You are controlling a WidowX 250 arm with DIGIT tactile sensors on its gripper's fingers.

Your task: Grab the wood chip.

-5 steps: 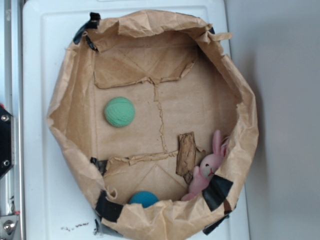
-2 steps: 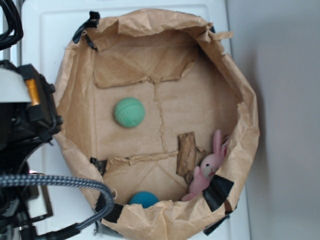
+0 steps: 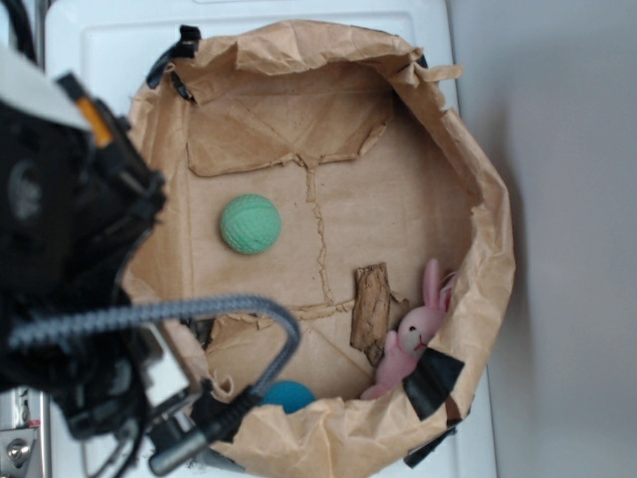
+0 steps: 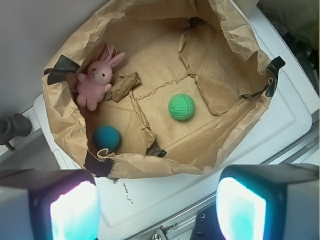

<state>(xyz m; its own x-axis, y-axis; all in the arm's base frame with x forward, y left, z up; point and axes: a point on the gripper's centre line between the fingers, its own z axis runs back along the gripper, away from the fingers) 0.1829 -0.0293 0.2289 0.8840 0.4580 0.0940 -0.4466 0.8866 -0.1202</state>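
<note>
Approach step, grasp not begun. Tool (image 4: pixel 157 205) wide open, empty, two lit pads (image 4: pixel 72 210) at bottom of wrist view, outside paper-lined bin (image 4: pixel 150 165), above white surface (image 4: pixel 150 192).

Wood chip (image 3: pixel 371 305) flat on bin floor, touching or just beside pink bunny (image 3: pixel 418 334). Green ball (image 3: pixel 250 223) well apart, mid-floor. Blue ball (image 3: pixel 289 395) near bin wall.

Next move, judged: carry tool over rim, across floor toward chip, turn jaws to span chip's narrow width, descend. Risk: nipping bunny or torn paper flap (image 3: pixel 289 314) instead.
</note>
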